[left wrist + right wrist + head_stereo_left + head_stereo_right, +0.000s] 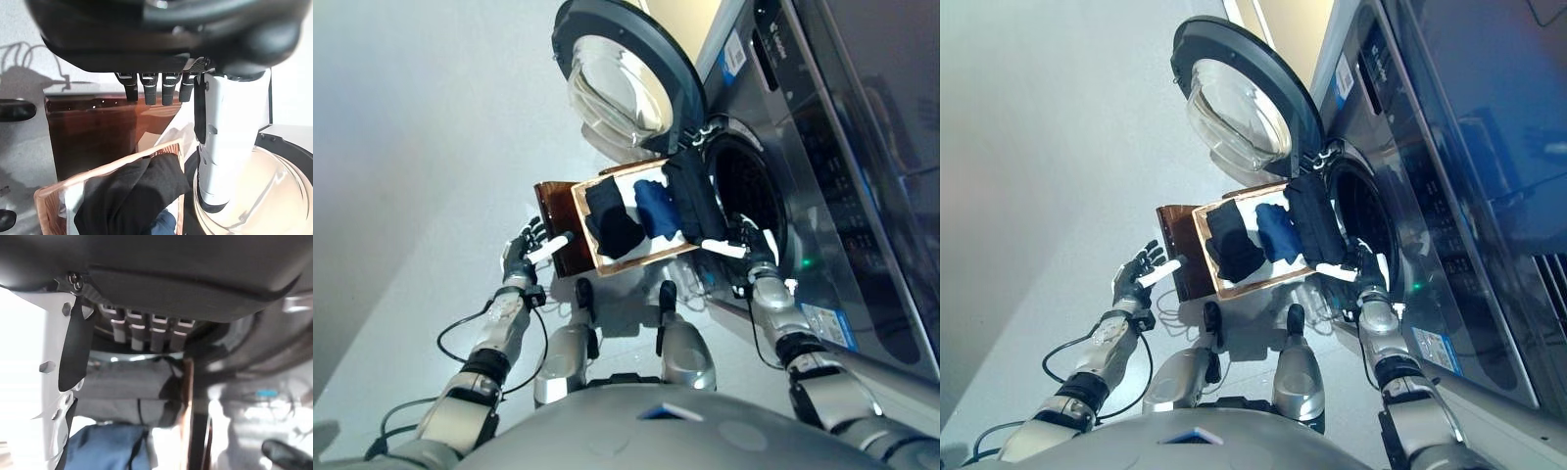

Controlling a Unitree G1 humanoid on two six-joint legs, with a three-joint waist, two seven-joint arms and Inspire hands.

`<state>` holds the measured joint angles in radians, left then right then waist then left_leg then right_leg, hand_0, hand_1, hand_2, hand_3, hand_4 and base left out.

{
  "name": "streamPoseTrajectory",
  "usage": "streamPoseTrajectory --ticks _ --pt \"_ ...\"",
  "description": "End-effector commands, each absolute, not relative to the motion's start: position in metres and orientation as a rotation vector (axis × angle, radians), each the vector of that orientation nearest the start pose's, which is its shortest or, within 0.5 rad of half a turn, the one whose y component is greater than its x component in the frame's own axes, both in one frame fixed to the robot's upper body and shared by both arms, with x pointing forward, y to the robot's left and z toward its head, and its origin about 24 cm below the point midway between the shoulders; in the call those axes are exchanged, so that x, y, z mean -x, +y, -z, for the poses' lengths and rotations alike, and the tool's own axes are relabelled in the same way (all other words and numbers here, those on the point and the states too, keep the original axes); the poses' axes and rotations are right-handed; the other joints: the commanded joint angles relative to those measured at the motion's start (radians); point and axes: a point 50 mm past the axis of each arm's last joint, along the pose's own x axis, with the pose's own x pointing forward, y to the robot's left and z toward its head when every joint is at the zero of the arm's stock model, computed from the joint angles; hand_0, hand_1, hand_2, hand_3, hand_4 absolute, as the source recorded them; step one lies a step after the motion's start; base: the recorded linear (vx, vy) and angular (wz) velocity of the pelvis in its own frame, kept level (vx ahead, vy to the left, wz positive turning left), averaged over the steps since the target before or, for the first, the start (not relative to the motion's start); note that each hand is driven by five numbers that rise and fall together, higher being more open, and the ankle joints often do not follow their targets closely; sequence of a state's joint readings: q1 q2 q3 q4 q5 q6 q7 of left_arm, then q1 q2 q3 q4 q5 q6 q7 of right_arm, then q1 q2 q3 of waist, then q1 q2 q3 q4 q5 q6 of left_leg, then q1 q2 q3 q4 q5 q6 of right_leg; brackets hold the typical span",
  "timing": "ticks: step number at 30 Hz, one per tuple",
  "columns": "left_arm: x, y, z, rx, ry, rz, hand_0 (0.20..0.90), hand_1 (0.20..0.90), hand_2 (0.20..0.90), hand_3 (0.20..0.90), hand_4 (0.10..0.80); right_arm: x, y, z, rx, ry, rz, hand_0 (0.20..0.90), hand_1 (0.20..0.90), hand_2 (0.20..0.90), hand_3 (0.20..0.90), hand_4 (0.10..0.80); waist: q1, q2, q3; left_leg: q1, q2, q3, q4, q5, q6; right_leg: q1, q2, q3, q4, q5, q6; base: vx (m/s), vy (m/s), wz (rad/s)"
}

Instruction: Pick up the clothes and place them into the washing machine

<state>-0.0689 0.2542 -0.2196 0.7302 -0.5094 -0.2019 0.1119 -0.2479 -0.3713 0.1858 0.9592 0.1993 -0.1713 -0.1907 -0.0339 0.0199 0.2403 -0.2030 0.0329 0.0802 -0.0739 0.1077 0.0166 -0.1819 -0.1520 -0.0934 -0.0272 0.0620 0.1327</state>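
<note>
The clothes (625, 221) lie in the tray (590, 255) on a brown wooden stand, left of the washing machine (822, 157); its door (622, 83) stands behind the tray.

A pale grey floor (411, 147) carries everything here. On a wooden stand, just in front of the washing machine (822, 147), sits a shallow wooden tray (597, 257) with a light rim and a white bottom, one end close to the open drum. The darker brown stand shows past the tray's other end. Inside the tray lie a black garment (612, 223), a blue garment (656, 208) just beside it, and a dark grey one (693, 201) draped over the end nearest the drum.
</note>
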Motion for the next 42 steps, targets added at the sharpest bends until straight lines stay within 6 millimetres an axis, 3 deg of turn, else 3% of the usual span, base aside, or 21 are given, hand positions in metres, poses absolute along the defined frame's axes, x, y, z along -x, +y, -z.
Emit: streamPoseTrajectory --ticks 1,7,15,18,25,33,36,42 --pt "-0.25 0.205 0.041 0.103 0.275 -0.139 0.9 0.9 0.9 0.9 0.8 -0.279 -0.271 0.028 0.447 0.384 0.277 0.9 0.9 0.9 0.9 0.8 0.045 -0.01 0.005 -0.033 0.015 -0.009 0.091 -0.073 -0.067 -0.082 -0.064 0.012 0.08 0.044 0.022 0.018 -0.032 0.16" --pt "-0.257 0.203 0.029 0.105 0.229 -0.119 0.9 0.9 0.9 0.9 0.8 -0.3 -0.283 0.01 0.512 0.391 0.314 0.9 0.9 0.9 0.9 0.8 0.07 0.001 0.04 -0.064 0.016 -0.025 0.107 -0.072 -0.071 -0.106 -0.063 -0.001 0.099 0.037 0.019 -0.006 -0.018 0.07" --pt "-0.262 0.194 0.019 0.114 0.186 -0.062 0.9 0.9 0.9 0.9 0.8 -0.309 -0.297 0.001 0.542 0.437 0.367 0.9 0.9 0.9 0.9 0.8 0.1 0.017 0.066 -0.14 0.006 -0.041 0.173 -0.088 -0.069 -0.148 -0.07 -0.018 0.122 0.037 0.02 -0.014 0.0 0.11" --pt "-0.261 0.192 0.012 0.118 0.162 -0.023 0.9 0.9 0.9 0.9 0.8 -0.314 -0.312 -0.012 0.545 0.452 0.43 0.9 0.9 0.9 0.9 0.8 0.119 0.033 0.078 -0.18 -0.002 -0.044 0.199 -0.095 -0.068 -0.18 -0.074 -0.02 0.143 0.033 0.022 -0.031 0.042 0.13" --pt "-0.263 0.192 0.005 0.109 0.14 -0.003 0.9 0.9 0.9 0.9 0.8 -0.323 -0.322 -0.03 0.579 0.438 0.467 0.9 0.9 0.9 0.9 0.8 0.13 0.045 0.105 -0.281 -0.017 -0.05 0.325 -0.147 -0.062 -0.269 -0.079 -0.009 0.256 -0.01 0.016 -0.038 0.033 0.06" --pt "-0.26 0.195 0.011 0.116 0.163 -0.024 0.9 0.9 0.9 0.9 0.8 -0.33 -0.318 -0.038 0.493 0.385 0.484 0.9 0.9 0.9 0.9 0.8 0.129 0.046 0.106 -0.318 -0.015 -0.051 0.389 -0.178 -0.06 -0.308 -0.085 -0.005 0.315 -0.034 0.013 0.011 0.014 0.05" --pt "-0.261 0.195 0.019 0.106 0.199 -0.047 0.9 0.9 0.9 0.9 0.8 -0.331 -0.305 -0.032 0.484 0.365 0.448 0.9 0.9 0.9 0.9 0.8 0.116 0.034 0.103 -0.298 -0.012 -0.047 0.379 -0.182 -0.06 -0.294 -0.081 -0.005 0.299 -0.034 0.013 0.047 0.003 -0.03" --pt "-0.265 0.199 0.016 0.109 0.188 -0.099 0.9 0.9 0.9 0.9 0.8 -0.335 -0.29 -0.028 0.537 0.357 0.421 0.9 0.9 0.9 0.9 0.8 0.106 0.011 0.104 -0.28 0.003 -0.042 0.414 -0.203 -0.059 -0.283 -0.067 -0.003 0.311 -0.037 0.014 0.028 -0.019 -0.02"
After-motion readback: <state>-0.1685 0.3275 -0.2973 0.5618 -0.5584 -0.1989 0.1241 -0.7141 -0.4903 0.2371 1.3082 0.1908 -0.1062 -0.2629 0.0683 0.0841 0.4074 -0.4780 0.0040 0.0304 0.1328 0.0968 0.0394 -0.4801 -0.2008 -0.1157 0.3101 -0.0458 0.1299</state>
